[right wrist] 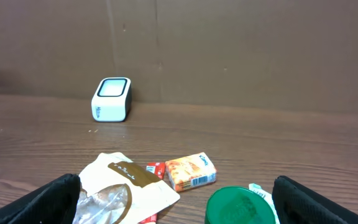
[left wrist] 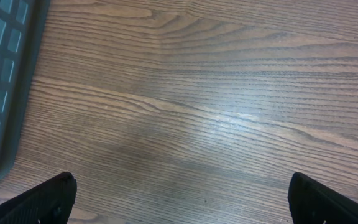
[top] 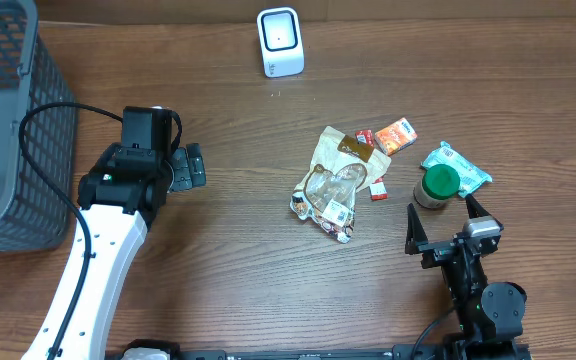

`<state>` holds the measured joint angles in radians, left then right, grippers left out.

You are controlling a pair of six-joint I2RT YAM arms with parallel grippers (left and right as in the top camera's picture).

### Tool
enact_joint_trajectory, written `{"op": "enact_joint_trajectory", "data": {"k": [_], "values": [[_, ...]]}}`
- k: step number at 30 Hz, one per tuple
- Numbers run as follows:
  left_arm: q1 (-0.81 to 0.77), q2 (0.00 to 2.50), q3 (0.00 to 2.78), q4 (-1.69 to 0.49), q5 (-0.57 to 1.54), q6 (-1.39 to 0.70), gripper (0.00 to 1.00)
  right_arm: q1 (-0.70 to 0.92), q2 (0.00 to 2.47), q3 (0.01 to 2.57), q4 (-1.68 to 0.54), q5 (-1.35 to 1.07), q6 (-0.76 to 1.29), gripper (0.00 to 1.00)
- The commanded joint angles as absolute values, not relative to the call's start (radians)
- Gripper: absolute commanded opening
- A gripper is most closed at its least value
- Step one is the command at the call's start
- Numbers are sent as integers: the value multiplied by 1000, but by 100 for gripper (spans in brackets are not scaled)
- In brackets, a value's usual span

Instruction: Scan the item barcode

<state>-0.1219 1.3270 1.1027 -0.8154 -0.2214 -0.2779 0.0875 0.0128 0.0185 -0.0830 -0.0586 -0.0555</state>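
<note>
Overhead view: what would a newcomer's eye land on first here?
Probably the white boxy scanner standing alone at top centre. Then the clutter right of centre: a crinkled beige snack pouch, a small orange carton and a green-lidded jar, with the open right gripper just below the jar.

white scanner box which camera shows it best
Overhead: the scanner shows whole, its window facing the camera. The right wrist view shows it whole too, but side-on. The left wrist view misses it.

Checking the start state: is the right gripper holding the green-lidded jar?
No, the right gripper is wide open, jaws clear of the green-lidded jar.
</note>
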Motion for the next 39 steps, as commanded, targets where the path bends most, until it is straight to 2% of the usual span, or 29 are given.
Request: {"op": "enact_joint_trajectory", "data": {"k": [1, 39], "values": [[-116, 1322, 1121, -812, -232, -266, 100, 85, 3, 8, -81, -38, -53, 100], [-116, 1322, 1121, -812, -232, -266, 100, 128, 3, 8, -82, -23, -50, 100]]}}
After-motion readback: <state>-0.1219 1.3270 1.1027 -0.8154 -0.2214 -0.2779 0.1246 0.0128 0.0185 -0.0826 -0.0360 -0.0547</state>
